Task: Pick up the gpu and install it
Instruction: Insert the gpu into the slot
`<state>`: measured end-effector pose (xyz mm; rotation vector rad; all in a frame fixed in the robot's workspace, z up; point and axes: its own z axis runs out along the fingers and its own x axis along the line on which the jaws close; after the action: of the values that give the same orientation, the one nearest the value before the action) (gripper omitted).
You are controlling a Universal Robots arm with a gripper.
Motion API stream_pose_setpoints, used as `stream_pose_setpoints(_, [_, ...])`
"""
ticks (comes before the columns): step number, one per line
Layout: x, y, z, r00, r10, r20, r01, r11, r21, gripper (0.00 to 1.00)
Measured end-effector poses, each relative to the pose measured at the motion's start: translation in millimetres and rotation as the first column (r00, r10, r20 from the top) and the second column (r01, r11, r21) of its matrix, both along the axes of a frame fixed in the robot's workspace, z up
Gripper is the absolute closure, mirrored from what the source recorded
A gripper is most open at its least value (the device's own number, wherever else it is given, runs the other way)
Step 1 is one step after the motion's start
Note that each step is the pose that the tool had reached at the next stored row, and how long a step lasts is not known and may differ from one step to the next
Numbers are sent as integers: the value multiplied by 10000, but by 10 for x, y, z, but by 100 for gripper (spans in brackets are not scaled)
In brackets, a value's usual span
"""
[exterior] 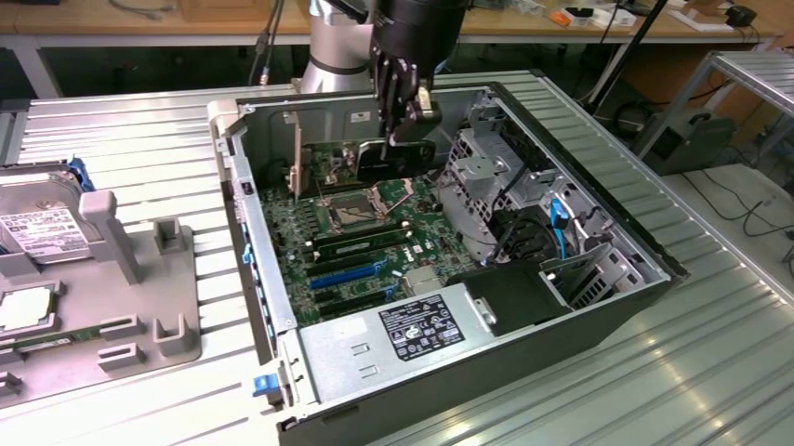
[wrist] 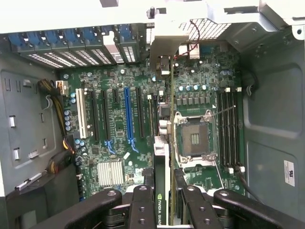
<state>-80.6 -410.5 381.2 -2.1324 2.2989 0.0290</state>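
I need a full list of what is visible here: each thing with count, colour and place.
computer case: one, grey, open on the ribbed metal table
motherboard: one, green, inside the case
processor socket: one, silver, on the motherboard
slot: one, blue, on the motherboard
power supply: one, silver, black label, case end nearest the exterior camera
hard drive: one, silver, white label, exterior view's left edge
tray: one, grey, beside the case, exterior view's left
gpu: one, black, held upright over the motherboard
gripper: one, black, jaws shut on the gpu
arm: one, silver-grey, behind the case
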Motion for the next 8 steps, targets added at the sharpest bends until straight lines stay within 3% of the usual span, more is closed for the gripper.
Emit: stream_pose_setpoints(8, [0,0,-18,10000,0,0,0,10000,0,73])
